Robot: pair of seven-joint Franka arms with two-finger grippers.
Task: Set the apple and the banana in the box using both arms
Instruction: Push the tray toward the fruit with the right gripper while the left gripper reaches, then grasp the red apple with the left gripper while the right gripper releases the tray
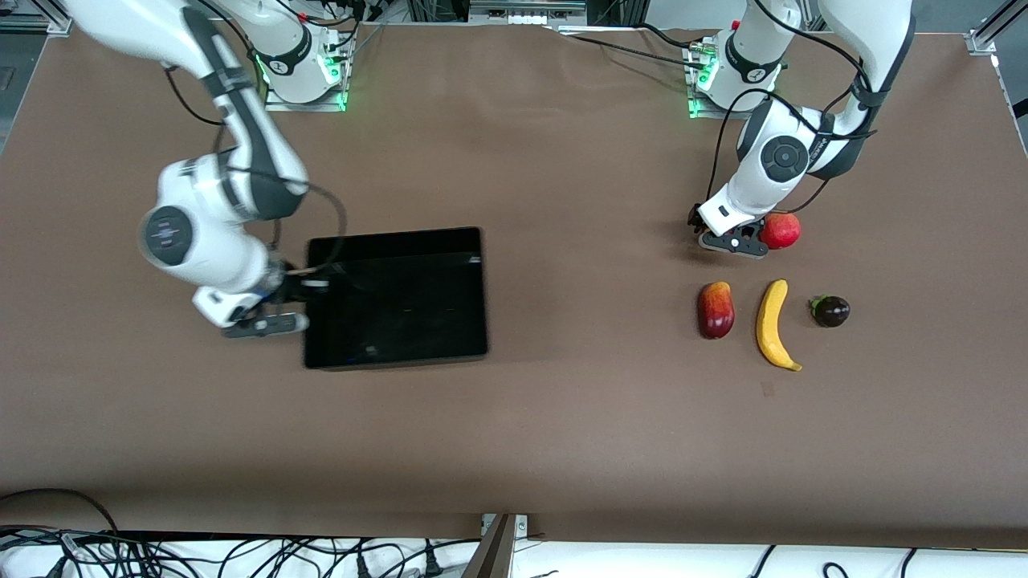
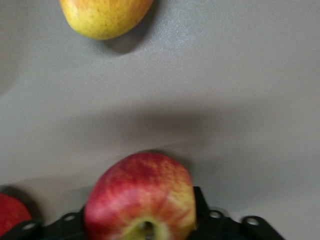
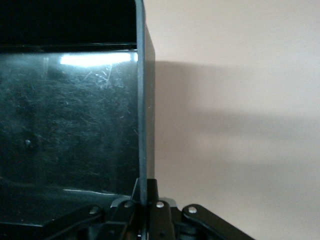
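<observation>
1. From the front camera I see the right gripper (image 1: 309,287) down at the box (image 1: 395,297), at the wall toward the right arm's end of the table, pinching that wall. The left gripper (image 1: 735,238) is low toward the left arm's end; from here I cannot see what sits between its fingers. A uniformly red fruit (image 1: 781,230) lies just beside it. Nearer to the camera lie a red-yellow mango-like fruit (image 1: 715,309), the banana (image 1: 774,323) and a small dark fruit (image 1: 830,311) in a row, the banana in the middle, all well apart from the box.

2. In the left wrist view, the apple (image 2: 141,198) sits between the left gripper's (image 2: 145,225) fingers, stem dimple facing the camera, fingers close against both its sides. I read that as closing on the apple, which rests on the table. The mango-like fruit's (image 2: 106,17) yellow end shows farther off, and the red fruit (image 2: 11,212) peeks in at the edge.

3. In the right wrist view, the right gripper's (image 3: 145,207) fingers are closed on the box's (image 3: 145,115) thin wall, with its glossy inside to one side and bare table (image 3: 235,120) to the other.
</observation>
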